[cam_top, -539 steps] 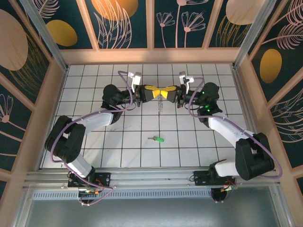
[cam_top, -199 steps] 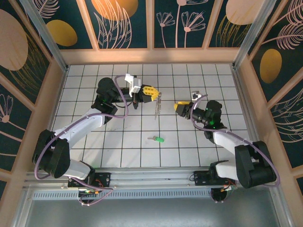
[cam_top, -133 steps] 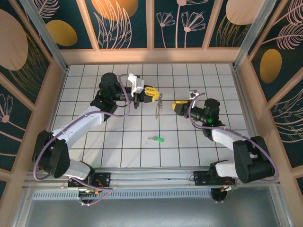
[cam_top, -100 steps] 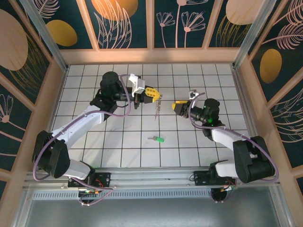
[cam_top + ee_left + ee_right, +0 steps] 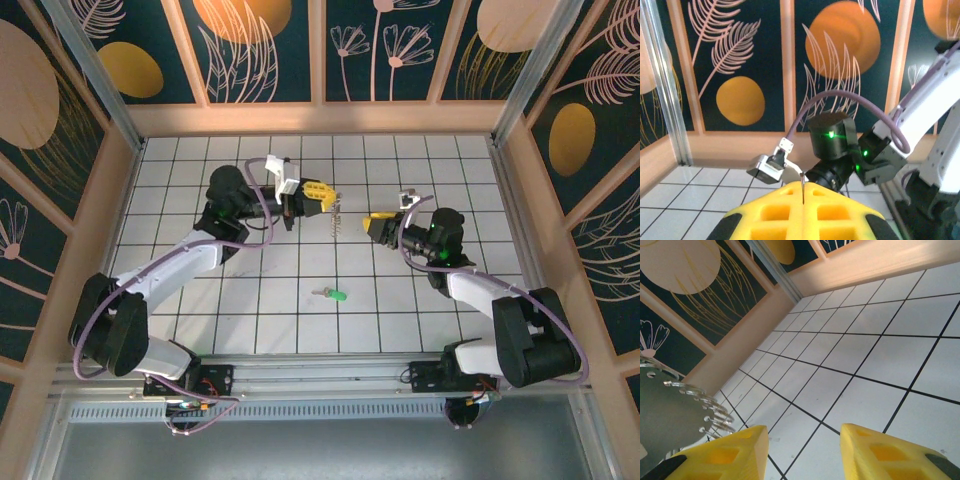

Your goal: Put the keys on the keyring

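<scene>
Keyring (image 5: pixel 336 216) hangs from left pincer (image 5: pixel 324 196); wrist view shows wire pinched.

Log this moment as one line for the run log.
left gripper: shut on keyring, dangling | right gripper: open, empty | green key: lying on table, not yet on keyring

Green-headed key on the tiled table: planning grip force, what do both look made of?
Small green-headed key: bright plastic-looking head, short silvery blade, likely metal. White tiled table: smooth, slightly glossy surface with dark grid lines; ceramic or printed sheet, cannot tell.
</scene>
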Motion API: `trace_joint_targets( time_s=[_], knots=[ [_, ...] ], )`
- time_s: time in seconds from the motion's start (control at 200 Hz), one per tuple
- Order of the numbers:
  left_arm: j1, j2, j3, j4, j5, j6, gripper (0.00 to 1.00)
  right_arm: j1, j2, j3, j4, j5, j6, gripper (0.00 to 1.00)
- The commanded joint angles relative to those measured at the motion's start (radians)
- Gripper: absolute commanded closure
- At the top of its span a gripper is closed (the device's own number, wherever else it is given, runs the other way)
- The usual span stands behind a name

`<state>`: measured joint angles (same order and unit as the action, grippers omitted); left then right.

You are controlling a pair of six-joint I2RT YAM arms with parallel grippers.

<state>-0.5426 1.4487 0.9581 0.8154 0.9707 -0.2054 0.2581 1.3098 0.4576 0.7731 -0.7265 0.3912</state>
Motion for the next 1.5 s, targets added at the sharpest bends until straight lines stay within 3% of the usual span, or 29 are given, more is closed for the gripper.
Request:
trace_joint_targets(
  time_s=[0.0,0.365,1.006,1.161,1.346,1.496],
  knots=[
    [-0.003,0.007,-0.052,0.356,-0.067,-0.210,1.00,0.015,-0.024,0.020,0.060,-0.009,-0.005,0.58],
    [-0.003,0.031,-0.113,0.649,-0.135,-0.386,1.00,0.035,0.001,0.029,0.073,0.000,0.004,0.58],
    [-0.003,0.040,-0.117,0.695,-0.135,-0.429,1.00,0.046,-0.015,0.040,0.049,0.007,-0.005,0.58],
    [-0.003,0.033,-0.098,0.596,-0.120,-0.406,1.00,0.046,-0.030,0.068,0.006,0.016,-0.015,0.58],
    [-0.003,0.004,-0.016,0.172,-0.082,-0.250,1.00,0.045,-0.064,0.101,-0.061,0.045,-0.031,0.59],
    [-0.003,-0.052,-0.032,0.038,-0.093,-0.165,1.00,0.045,-0.113,0.100,-0.082,0.048,-0.031,0.59]
  ],
)
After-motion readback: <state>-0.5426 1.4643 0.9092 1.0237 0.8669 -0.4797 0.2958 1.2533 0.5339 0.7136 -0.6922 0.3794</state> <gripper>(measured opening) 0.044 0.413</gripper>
